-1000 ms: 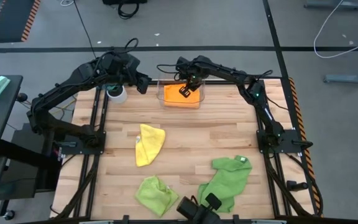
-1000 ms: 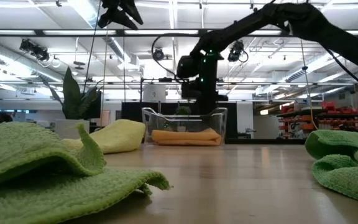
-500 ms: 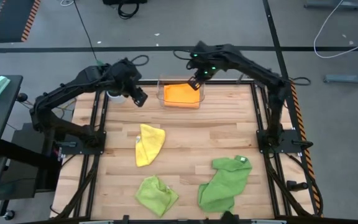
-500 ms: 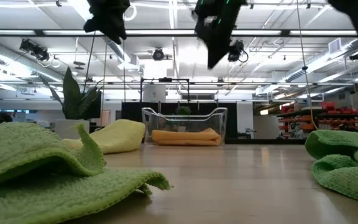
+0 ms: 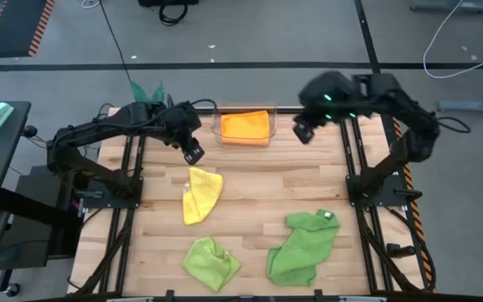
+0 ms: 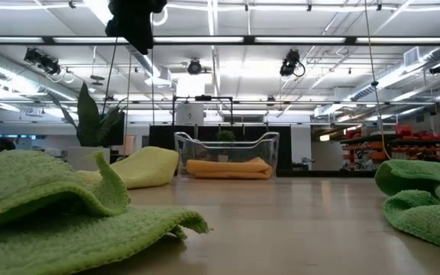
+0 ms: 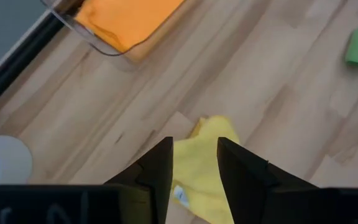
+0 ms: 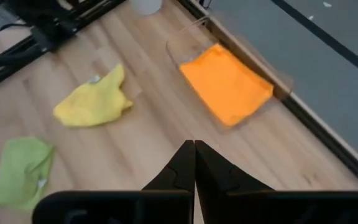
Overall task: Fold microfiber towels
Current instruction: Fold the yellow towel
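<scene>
The left tool (image 5: 194,153), fingers apart, hangs over the yellow towel (image 5: 200,193); the right tool (image 5: 303,132) is closed, empty. Four towels: orange (image 5: 246,126) folded in one clear bin (image 5: 245,142), three loose on the tabletop (image 5: 258,180).

You're looking at two matte black jointed arms with black cables along their links. The left gripper (image 7: 194,168) has tapered dark fingers; the right gripper (image 8: 194,165) looks alike, green lights behind it.
</scene>
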You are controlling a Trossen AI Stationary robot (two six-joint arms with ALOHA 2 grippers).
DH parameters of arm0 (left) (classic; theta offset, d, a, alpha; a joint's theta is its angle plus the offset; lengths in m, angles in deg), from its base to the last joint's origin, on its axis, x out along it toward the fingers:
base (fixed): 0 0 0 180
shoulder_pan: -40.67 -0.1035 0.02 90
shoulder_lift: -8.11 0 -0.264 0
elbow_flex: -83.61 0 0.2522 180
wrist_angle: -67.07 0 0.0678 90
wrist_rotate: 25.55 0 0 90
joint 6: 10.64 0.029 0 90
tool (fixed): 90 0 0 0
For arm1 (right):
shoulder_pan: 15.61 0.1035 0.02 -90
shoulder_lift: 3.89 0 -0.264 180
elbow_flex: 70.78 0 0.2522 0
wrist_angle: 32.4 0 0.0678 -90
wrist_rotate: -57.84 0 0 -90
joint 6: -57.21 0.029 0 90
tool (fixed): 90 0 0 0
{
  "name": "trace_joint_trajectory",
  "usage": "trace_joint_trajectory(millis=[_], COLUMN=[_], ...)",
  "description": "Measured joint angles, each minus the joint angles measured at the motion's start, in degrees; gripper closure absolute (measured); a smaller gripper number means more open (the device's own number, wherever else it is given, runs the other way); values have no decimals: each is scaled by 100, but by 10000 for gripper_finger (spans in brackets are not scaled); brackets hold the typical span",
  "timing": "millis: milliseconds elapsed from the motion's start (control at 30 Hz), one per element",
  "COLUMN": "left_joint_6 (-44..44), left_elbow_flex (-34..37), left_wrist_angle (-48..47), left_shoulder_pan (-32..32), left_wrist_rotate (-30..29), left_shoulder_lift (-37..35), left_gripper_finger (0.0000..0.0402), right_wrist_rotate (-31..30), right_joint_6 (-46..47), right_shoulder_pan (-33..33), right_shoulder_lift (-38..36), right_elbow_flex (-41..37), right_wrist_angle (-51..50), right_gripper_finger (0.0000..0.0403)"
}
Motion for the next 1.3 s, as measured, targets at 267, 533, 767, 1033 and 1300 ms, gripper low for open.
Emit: trace_joint_trajectory(millis=[267, 533, 767, 1033, 1300], left_joint_6=[-897, -2047, -3119, -3770, -4742], left_elbow_flex=[-5, -5, -7, -6, -4], left_wrist_angle=[6, 125, 164, -6, -610], left_shoulder_pan=[508, 1012, 1520, 2260, 3100], left_wrist_rotate=[-132, -310, -508, -610, -1231], left_shoulder_lift=[162, 358, 574, 1015, 1710], left_gripper_finger=[270, 273, 267, 268, 277], right_wrist_rotate=[-485, -485, -485, -496, -501], right_joint_6=[924, 1351, 2159, 3282, 3157], right_shoulder_pan=[1622, 2870, 3778, 4282, 3972], right_shoulder_lift=[-665, -1095, -1573, -1812, -1748], right_elbow_flex=[-189, -822, -2355, -4605, -6422], right_wrist_angle=[-344, -342, -311, 1681, 5517], right_gripper_finger=[393, 392, 392, 391, 391])
